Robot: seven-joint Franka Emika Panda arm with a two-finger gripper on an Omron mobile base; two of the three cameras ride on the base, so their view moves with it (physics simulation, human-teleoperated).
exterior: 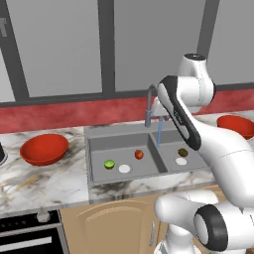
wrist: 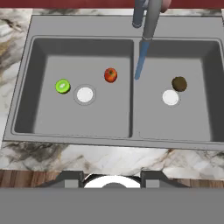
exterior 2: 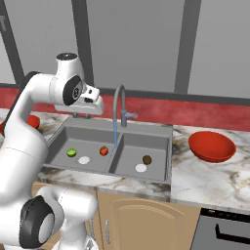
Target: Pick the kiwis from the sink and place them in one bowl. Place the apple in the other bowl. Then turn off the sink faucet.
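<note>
Here the end effector, open and empty, hangs above the sink's near rim; the green kiwi lies down-left, in the left basin

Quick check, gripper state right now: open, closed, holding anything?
Gripper: open, holding nothing, above the sink; both kiwis and the apple lie in the basins.

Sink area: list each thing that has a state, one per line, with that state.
sink faucet: on, water running
green kiwi: loose in left basin
apple: loose in left basin
brown kiwi: loose in right basin
left bowl: empty, on counter
right bowl: empty, on counter
end effector: open, empty, above the sink's front
</note>
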